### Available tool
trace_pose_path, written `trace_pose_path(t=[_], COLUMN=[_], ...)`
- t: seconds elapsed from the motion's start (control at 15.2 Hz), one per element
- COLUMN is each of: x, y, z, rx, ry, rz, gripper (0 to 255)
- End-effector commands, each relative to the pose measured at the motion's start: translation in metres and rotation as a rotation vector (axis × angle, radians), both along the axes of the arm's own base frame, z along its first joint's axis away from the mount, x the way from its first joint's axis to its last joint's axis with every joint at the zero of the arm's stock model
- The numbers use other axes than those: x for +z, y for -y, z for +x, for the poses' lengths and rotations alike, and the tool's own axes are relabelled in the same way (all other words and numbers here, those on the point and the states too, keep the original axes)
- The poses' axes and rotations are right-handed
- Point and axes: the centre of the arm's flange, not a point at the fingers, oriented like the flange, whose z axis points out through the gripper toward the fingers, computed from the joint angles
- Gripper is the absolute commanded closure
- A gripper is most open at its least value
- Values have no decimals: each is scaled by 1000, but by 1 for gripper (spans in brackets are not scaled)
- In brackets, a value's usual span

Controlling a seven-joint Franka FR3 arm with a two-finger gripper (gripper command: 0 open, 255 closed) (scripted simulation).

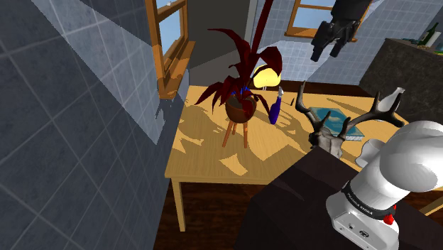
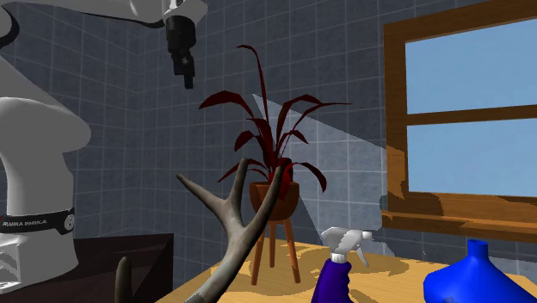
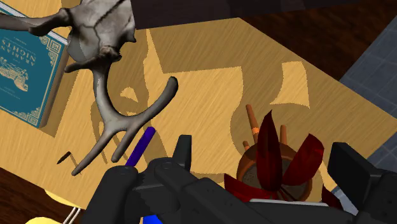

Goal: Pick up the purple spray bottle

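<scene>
shoulder view: nearest the camera, the white robot arm (image 1: 401, 160) rises from its dark box stand (image 1: 298, 206). beyond it, on a light wooden table (image 1: 206, 160), stands a dark red, long-leaved plant (image 1: 240, 106) in a brown pot on a wooden-legged stool. the purple spray bottle (image 1: 275, 110), slim with a white trigger head, stands upright just beside the plant, on the side toward the arm. a grey antlered skull (image 1: 330, 135) lies further from the plant the same way. the black two-finger gripper (image 1: 326, 51) hangs high above the table, off past the bottle from the plant. its fingers point down and stand apart, empty.

second exterior view: nearest the camera are a grey antler (image 2: 241, 232) and a glossy blue vase (image 2: 478, 280). the bottle (image 2: 336, 275) stands between them, in front of the plant (image 2: 275, 194), long axis vertical, trigger head on top. the gripper (image 2: 187, 82) hangs left of the plant, its fingertips lower than the tallest leaf tip.

wrist view: the gripper (image 3: 264, 149) is spread wide, holding nothing. the plant (image 3: 280, 159) lies far below the gap. the bottle (image 3: 141, 145) shows as a purple strip just outside one finger, on the plant's skull side. the grasp likely needs a sideways shift off the plant toward the skull, then a long descent, closing across the upright body below the trigger.
</scene>
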Motion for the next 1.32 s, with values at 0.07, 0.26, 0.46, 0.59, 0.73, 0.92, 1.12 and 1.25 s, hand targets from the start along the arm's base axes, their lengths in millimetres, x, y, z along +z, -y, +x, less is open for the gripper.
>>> trace_pose_path(t=[0.07, 0.26, 0.46, 0.59, 0.73, 0.92, 1.12, 1.25], x=[-8, -30, -53, -69, -84, -107, -131, -147], y=[7, 27, 49, 64, 78, 101, 125, 141], z=[9, 35, 60, 76, 92, 116, 138, 153], rx=[-10, -41, -72, -92, -113, -143, -174, -194], ry=[-1, -4, -7, -9, -11, -14, -17, -19], rz=[2, 6, 11, 14, 18, 23, 27, 31], gripper=[0, 0, 0, 0, 0, 0, 0, 0])
